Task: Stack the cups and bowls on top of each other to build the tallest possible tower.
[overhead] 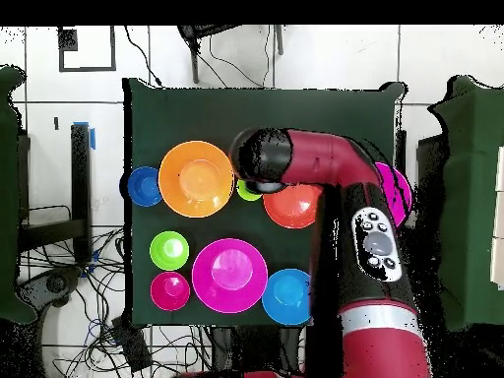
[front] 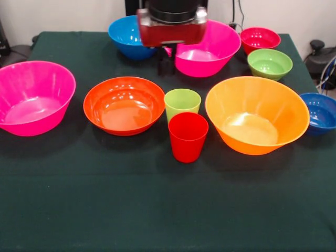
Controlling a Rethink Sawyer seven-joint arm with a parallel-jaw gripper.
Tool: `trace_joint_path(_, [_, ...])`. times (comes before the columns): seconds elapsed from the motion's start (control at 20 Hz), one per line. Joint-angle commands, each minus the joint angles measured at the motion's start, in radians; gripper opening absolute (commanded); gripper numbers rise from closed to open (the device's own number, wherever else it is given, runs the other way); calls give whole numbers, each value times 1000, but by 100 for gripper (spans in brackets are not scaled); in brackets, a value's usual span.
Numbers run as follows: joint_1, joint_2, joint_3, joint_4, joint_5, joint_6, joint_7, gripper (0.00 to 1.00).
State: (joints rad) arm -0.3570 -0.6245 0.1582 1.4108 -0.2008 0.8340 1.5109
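A red cup (front: 188, 136) and a lime green cup (front: 182, 103) stand upright and touching at the table's middle. Around them, each standing alone, are a red-orange bowl (front: 124, 105), a big orange bowl (front: 256, 114), two big pink bowls (front: 32, 97) (front: 207, 50), a light blue bowl (front: 126, 37), a small magenta-red bowl (front: 260, 39), a green bowl (front: 269, 63) and a dark blue bowl (front: 320, 112). Nothing is stacked. My gripper (front: 166, 63) hangs empty above the cups, seen between the light blue and the far pink bowl. In the overhead view my arm (overhead: 325, 162) hides the red cup.
The dark green cloth (front: 157, 210) covers the table. The dark blue bowl sits at the right edge and the near pink bowl at the left edge. Cables and dark equipment (front: 320, 58) lie off the table's right side.
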Motion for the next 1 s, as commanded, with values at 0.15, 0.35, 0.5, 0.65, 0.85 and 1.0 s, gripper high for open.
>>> trace_joint_path(0.15, [-106, 30, 150, 44, -131, 132, -384, 0])
trace_joint_path(0.35, [-172, 19, 184, 25, -157, 174, -451, 0])
trace_joint_path(0.5, [-206, 20, 208, 19, -176, 177, -467, 0])
trace_joint_path(0.65, [-221, 33, 232, 7, -184, 180, -459, 0])
trace_joint_path(0.85, [-248, 65, 274, -21, -216, 218, -528, 0])
trace_joint_path(1.0, [-279, 88, 297, -56, -249, 238, -602, 0])
